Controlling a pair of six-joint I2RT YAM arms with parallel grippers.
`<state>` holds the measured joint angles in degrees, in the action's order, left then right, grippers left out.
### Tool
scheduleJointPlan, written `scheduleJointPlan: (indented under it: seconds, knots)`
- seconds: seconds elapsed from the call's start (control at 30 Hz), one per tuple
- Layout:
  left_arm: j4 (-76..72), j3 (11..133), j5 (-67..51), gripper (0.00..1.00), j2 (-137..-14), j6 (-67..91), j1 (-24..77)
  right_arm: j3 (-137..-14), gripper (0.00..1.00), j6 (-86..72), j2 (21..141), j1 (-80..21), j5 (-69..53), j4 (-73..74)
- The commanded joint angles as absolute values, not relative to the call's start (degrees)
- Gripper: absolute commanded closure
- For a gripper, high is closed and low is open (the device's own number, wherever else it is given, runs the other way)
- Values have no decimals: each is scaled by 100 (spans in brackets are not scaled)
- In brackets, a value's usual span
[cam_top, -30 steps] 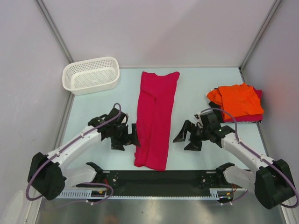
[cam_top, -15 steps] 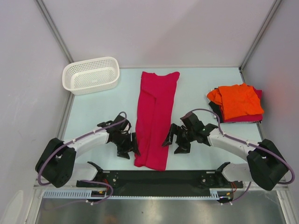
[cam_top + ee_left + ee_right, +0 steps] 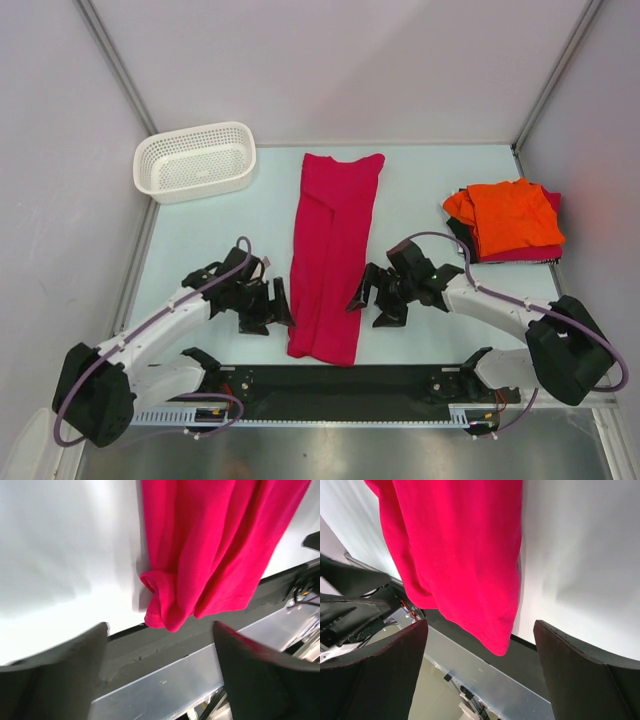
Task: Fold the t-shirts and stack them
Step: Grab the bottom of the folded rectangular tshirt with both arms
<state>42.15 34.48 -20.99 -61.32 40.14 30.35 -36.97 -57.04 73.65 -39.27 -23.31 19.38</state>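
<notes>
A crimson t-shirt (image 3: 330, 255), folded lengthwise into a long strip, lies down the middle of the table. My left gripper (image 3: 272, 305) stands open just off its left edge near the front end, touching nothing. My right gripper (image 3: 370, 297) stands open just off its right edge. In the left wrist view the shirt's near hem corner (image 3: 165, 615) lies ahead of the open gripper (image 3: 160, 627). In the right wrist view the shirt's (image 3: 465, 555) other near corner lies ahead of the open gripper (image 3: 480, 625). At the right, an orange t-shirt (image 3: 512, 215) sits on another crimson one (image 3: 548, 250).
A white mesh basket (image 3: 195, 160) stands at the back left. The black rail (image 3: 340, 380) with the arm bases runs along the near edge, right under the shirt's front end. Walls close in the left, back and right sides.
My right gripper has moved left, up to the shirt's right edge. My left gripper has shifted slightly nearer along the left edge. The shirts have not moved.
</notes>
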Motion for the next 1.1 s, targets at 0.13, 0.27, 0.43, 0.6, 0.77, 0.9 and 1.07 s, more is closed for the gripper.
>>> scheduleJointPlan:
  seconds: [0.13, 0.27, 0.43, 0.6, 0.77, 0.9, 1.07]
  knots:
    - [4377, 3270, -1845, 70, -6158, 3894, 2646, -3946, 7, -5695, 7611, -4017, -2276, 1810]
    - [3974, 3252, -2223, 68, -6643, 3727, 2654, -4025, 7, -5573, 7717, -4017, -2311, 1881]
    - [3858, 3480, -2215, 62, -6969, 3604, 2646, -4104, 7, -5458, 7831, -4017, -2347, 1951]
    - [3797, 3647, -2188, 58, -6900, 3744, 2646, -4157, 7, -5379, 7928, -4025, -2391, 1951]
    - [3639, 3683, -2294, 58, -7057, 3850, 2637, -4175, 7, -5326, 7989, -4025, -2417, 1969]
    - [3419, 3726, -2504, 59, -7408, 3797, 2645, -4219, 7, -5203, 8068, -4008, -2434, 2039]
    - [3366, 3867, -2540, 59, -7743, 3727, 2654, -4324, 7, -5063, 8121, -3946, -2461, 2162]
